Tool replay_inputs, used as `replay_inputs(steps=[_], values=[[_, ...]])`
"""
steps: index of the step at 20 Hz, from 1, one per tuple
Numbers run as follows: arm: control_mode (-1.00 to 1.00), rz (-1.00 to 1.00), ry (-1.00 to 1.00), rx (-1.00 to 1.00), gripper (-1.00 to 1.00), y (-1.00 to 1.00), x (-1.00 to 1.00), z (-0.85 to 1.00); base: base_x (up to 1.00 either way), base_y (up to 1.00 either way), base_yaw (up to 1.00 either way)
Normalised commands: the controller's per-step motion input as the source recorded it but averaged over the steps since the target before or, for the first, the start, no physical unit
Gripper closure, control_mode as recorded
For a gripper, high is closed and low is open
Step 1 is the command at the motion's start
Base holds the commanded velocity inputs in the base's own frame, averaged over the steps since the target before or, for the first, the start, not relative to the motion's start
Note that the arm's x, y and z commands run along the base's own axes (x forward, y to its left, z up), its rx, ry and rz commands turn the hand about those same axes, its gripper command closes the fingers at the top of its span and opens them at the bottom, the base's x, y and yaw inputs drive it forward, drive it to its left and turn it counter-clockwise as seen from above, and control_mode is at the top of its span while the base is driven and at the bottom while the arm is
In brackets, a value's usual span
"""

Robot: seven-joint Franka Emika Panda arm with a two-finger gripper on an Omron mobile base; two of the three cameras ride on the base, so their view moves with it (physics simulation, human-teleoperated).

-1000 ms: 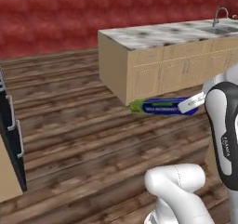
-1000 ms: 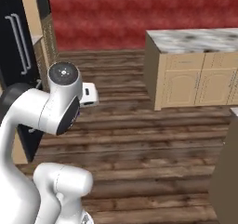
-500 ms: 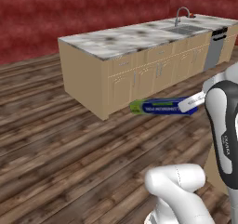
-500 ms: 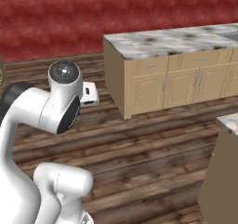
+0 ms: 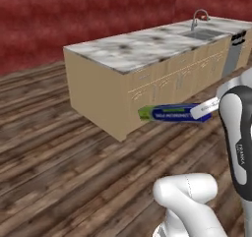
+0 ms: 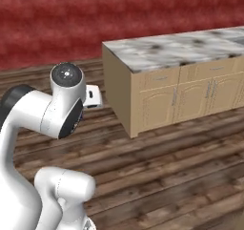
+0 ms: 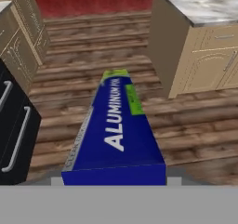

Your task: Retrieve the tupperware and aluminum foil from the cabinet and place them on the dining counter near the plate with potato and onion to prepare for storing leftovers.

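Note:
The aluminum foil [image 5: 172, 113], a long dark blue box with a green end, sticks out level from my gripper [image 5: 201, 113], which is shut on its near end. In the hand view the aluminum foil [image 7: 116, 130] runs away from the camera, white lettering up and green tip far, held above the wood floor. The gripper's fingers are mostly hidden behind the box. The tupperware, the cabinet, the dining counter and the plate are out of view.
A tan counter [image 5: 98, 98] with a marble top [image 6: 181, 47], panelled doors and a sink faucet [image 5: 199, 17] stands ahead on the wood floor [image 5: 59, 172]. A black appliance [image 7: 14, 125] with bar handles and tan cabinets [image 7: 25, 23] lie to the left in the hand view.
The whole picture has shifted as the base drove and turned. The sink counter now sits nearer and further left, and the black appliance has left the base views. The foil stays gripped.

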Motion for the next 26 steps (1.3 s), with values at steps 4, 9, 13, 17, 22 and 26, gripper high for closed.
replay_inputs(steps=[4, 9, 13, 17, 22, 26], values=[[1.00, 0.00, 0.00, 0.00, 1.00, 0.00, 0.00, 0.00, 1.00, 0.89, 0.06], [1.00, 0.00, 0.00, 0.00, 1.00, 0.00, 0.00, 0.00, 1.00, 0.67, 0.25], [1.00, 0.00, 0.00, 0.00, 1.00, 0.00, 0.00, 0.00, 1.00, 0.51, 0.31], [1.00, 0.00, 0.00, 0.00, 1.00, 0.00, 0.00, 0.00, 1.00, 0.33, 0.34], [1.00, 0.00, 0.00, 0.00, 1.00, 0.00, 0.00, 0.00, 1.00, 0.27, 0.32], [1.00, 0.00, 0.00, 0.00, 1.00, 0.00, 0.00, 0.00, 1.00, 0.10, 0.20]])
